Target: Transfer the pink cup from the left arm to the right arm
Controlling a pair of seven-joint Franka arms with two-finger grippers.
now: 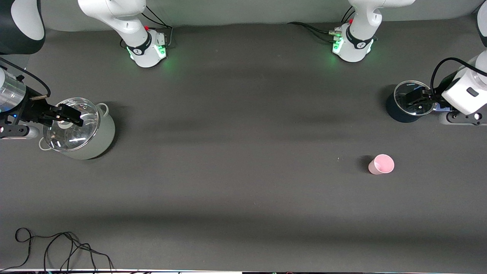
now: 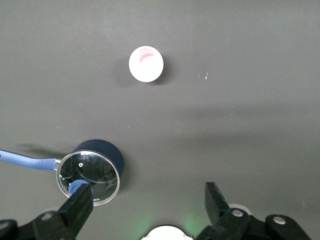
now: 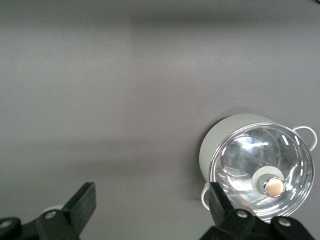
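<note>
Pink cup (image 1: 381, 164): small, plain, pale pink, tapered, no handle. I see it upright on the dark table (image 1: 243, 182), mouth up, apparently empty, toward my left arm's end, nearer the front-camera edge than the bases' edge.

White rounded arms (image 1: 121, 19), black joint bands, green-lit bases (image 1: 352, 49), black cables, black fingers (image 2: 77, 207).

We take this for a robotics lab: two white arm bases (image 1: 146, 51) with green lights are bolted along one edge of a dark padded worktop (image 1: 236, 133), bare cables (image 1: 64, 249) trail at its opposite edge, and cookware sits staged apart.
</note>
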